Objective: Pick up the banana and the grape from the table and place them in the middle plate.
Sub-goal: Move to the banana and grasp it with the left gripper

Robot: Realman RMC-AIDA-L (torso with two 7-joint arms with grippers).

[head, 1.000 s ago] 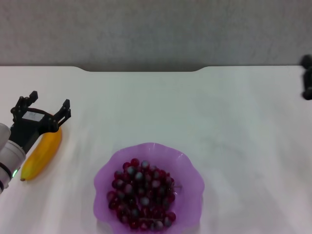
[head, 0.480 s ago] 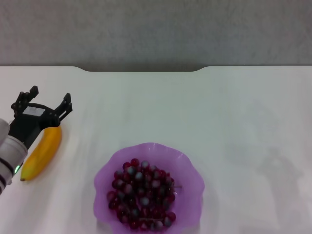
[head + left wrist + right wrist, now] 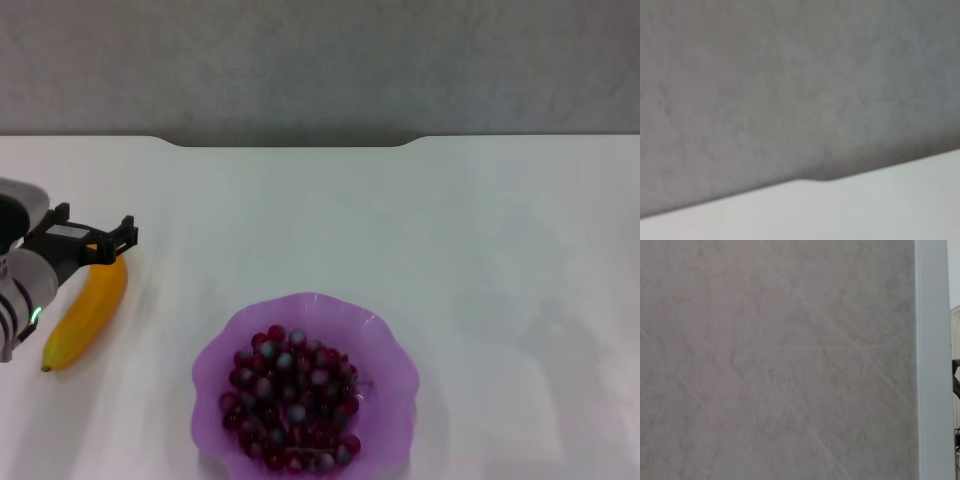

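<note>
The banana (image 3: 85, 308) lies on the white table (image 3: 480, 230) at the far left, slanting toward me. My left gripper (image 3: 93, 232) stands open over the banana's far end, well above it, with nothing held. The grape (image 3: 290, 400) bunch fills the middle plate (image 3: 392, 345), a purple scalloped dish near the table's front centre. My right gripper is out of the head view, and its wrist view shows a grey wall, its pale edge and a strip of the room beyond. The left wrist view shows the wall and the table's far edge (image 3: 805, 181).
The table's notched far edge (image 3: 290, 146) meets a grey wall (image 3: 320, 60). Bare white tabletop lies between the banana and the plate, and across the right half.
My left gripper has drawn back to the left and tipped lower over the banana's far end. The right gripper, at the right edge a second ago, has left the head view.
</note>
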